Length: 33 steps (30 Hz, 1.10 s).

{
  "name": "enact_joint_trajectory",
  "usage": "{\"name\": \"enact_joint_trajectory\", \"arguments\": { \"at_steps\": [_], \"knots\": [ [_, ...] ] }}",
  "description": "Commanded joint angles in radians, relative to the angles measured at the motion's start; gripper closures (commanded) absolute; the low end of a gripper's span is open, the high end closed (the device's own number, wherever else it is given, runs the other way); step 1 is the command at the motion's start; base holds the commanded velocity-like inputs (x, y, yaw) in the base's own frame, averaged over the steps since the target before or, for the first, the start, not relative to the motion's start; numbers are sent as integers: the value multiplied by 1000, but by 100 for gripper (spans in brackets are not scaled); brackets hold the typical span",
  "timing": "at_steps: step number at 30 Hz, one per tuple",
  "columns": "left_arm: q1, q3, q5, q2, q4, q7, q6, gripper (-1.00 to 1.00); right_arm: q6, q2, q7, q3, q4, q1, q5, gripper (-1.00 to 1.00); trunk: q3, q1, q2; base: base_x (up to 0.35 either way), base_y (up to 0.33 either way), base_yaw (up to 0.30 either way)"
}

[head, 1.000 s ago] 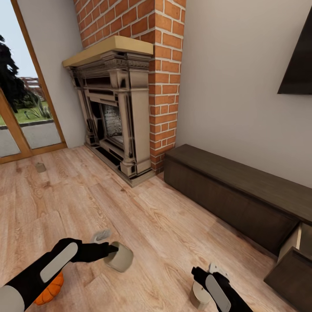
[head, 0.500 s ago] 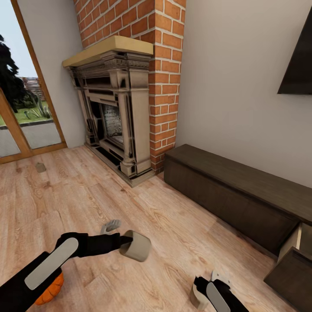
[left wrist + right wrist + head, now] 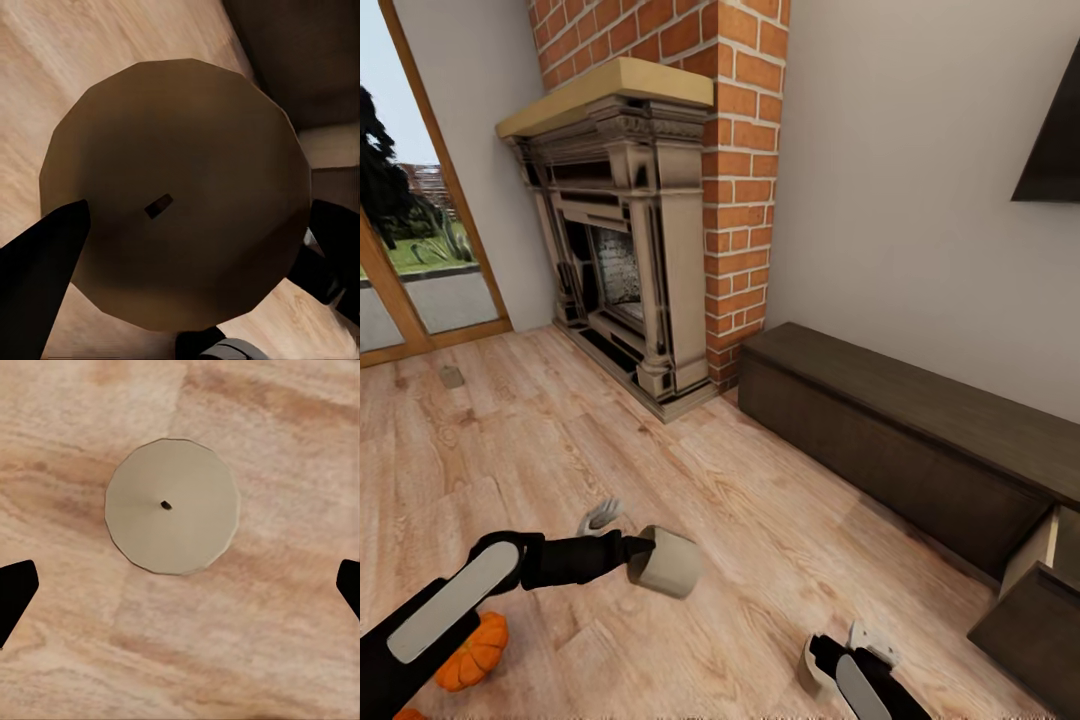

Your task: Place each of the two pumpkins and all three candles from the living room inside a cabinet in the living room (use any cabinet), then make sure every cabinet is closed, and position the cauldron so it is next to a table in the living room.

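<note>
One squat beige cylindrical candle (image 3: pixel 664 561) is clamped on its side between the fingers of the left gripper (image 3: pixel 643 552), above the plank floor (image 3: pixel 760 520). The right gripper (image 3: pixel 180 585) is spread wide over a second beige candle (image 3: pixel 172 506) standing upright. An orange ribbed pumpkin (image 3: pixel 473 652) lies under the left arm; the long dark-brown cabinet (image 3: pixel 900 445) stands against the wall.

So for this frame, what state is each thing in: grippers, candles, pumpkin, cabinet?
Left gripper: shut on a candle, held tipped on its side above the floor.
Right gripper: open, above a second candle standing upright on the floor, not touching it.
Third candle: on the floor near the glass door.
Pumpkin: on the floor, untouched.
Cabinet: open at its right end.
</note>
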Motion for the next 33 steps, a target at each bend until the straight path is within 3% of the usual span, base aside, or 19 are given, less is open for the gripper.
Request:
{"name": "enact_joint_trajectory", "arguments": {
  "at_steps": [1, 5, 9, 16, 24, 33],
  "knots": [
    [-1, 0, 26, 5, -2, 9, 4, 100, 2, -1, -8, 5, -2, 0, -6, -100, -5, 0, -1, 0, 0, 0],
    [-1, 4, 52, 10, -3, 9, 26, 100, -29, -1, -5, 5, -2, 0, -5, -100, -20, 2, -2, 0, 0, 0],
    [-1, 5, 57, 11, -2, 9, 32, 100, -66, -1, -3, 4, -2, 0, -6, -100, -20, 2, -2, 0, 0, 0],
    [-1, 5, 59, 10, -2, 8, 33, 100, -76, -1, 2, 7, -2, 0, -2, -100, -47, 5, -3, 0, 0, 0],
    [-1, 5, 60, 9, -2, 8, 33, 100, -82, 5, 4, 7, -3, 0, 45, -100, -78, 9, -5, 0, 0, 0],
    [-1, 5, 60, 9, -2, 8, 33, 100, -89, 6, 4, 89, -3, 0, 69, -100, -113, 13, -7, 0, 0, 0]
  ]
}}
